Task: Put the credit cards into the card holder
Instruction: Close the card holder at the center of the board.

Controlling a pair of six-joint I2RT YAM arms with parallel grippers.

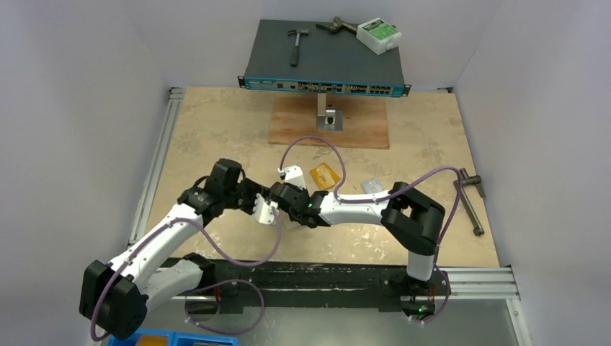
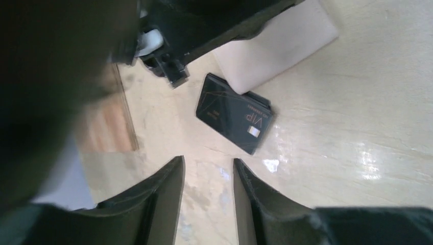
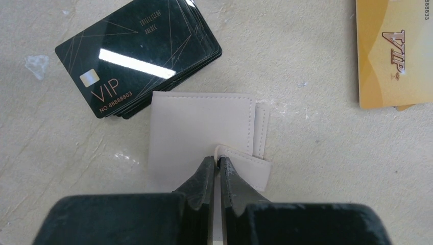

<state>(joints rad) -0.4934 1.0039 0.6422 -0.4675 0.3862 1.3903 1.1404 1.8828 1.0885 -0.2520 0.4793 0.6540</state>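
The card holder lies closed on the pale table, at the centre of the right wrist view, its snap tab folded across the lower right corner. The right gripper has its fingers pressed together, tips at the tab's edge (whether they nip it, I cannot tell). A stack of black cards sits at upper left, touching the holder's corner; the orange-yellow card is at upper right, apart. The left gripper hangs spread and holding nothing near the black stack.
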